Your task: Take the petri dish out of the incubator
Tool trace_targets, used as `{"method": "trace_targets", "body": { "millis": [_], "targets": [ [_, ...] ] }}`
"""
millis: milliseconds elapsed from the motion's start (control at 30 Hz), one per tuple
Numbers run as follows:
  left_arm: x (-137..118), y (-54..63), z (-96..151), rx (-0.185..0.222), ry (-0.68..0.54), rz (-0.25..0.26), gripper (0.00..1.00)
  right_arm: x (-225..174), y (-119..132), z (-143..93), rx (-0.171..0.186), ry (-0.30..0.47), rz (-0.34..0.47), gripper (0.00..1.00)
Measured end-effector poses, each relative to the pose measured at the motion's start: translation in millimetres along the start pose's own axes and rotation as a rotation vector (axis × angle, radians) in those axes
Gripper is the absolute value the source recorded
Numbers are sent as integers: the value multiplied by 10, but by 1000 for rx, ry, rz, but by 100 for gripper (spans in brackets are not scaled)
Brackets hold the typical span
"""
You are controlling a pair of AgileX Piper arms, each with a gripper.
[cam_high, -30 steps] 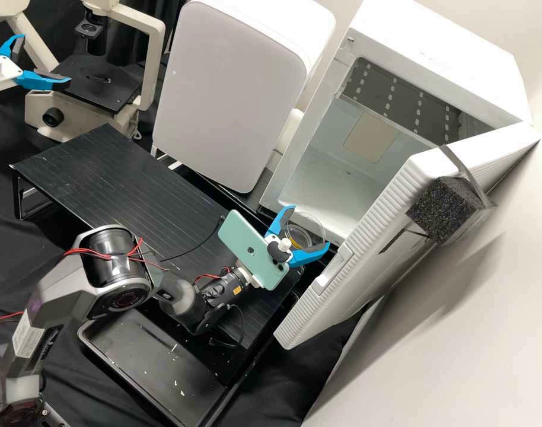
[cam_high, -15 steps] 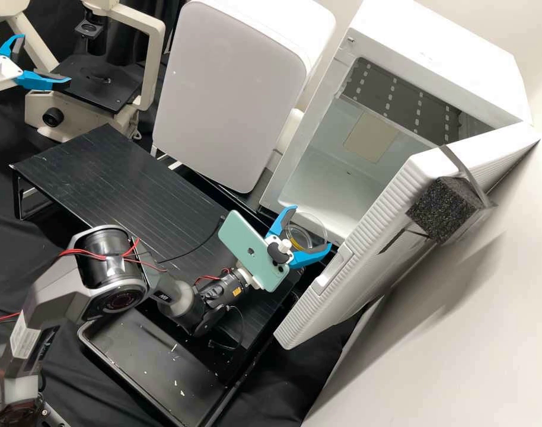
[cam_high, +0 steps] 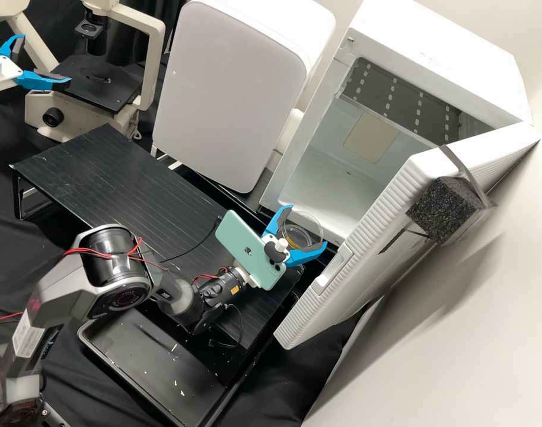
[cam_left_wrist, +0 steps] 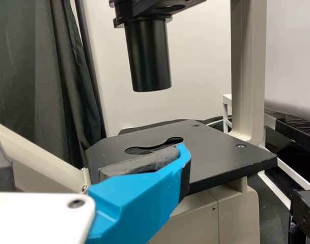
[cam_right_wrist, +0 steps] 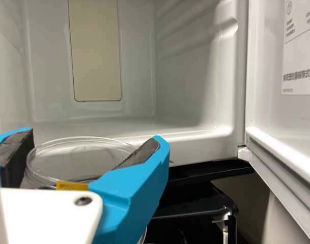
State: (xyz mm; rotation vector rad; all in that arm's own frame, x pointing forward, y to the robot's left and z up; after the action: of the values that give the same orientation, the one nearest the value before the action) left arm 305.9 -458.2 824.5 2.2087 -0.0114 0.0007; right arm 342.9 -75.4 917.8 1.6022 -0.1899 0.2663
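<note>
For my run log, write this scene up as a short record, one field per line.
petri dish: clear, yellow patch on its side
dish place: at the open mouth of the incubator
right end effector: closed on the dish
left end effector: fingers apart, by the microscope
incubator door: swung open
door fixture: black foam block, strapped on

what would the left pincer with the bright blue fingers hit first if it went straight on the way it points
The left pincer would likely meet the flat black stage plate of the cream-coloured microscope first; height and depth are unclear, so it might skim over the plate instead.
</note>
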Motion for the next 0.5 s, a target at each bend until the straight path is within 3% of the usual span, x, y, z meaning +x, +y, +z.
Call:
{"method": "trace_targets", "body": {
  "millis": [500],
  "targets": [
    [0, 0, 0, 0, 0, 0, 100, -91, 38, 86, 1, -45, 2, 0]
  ]
}}
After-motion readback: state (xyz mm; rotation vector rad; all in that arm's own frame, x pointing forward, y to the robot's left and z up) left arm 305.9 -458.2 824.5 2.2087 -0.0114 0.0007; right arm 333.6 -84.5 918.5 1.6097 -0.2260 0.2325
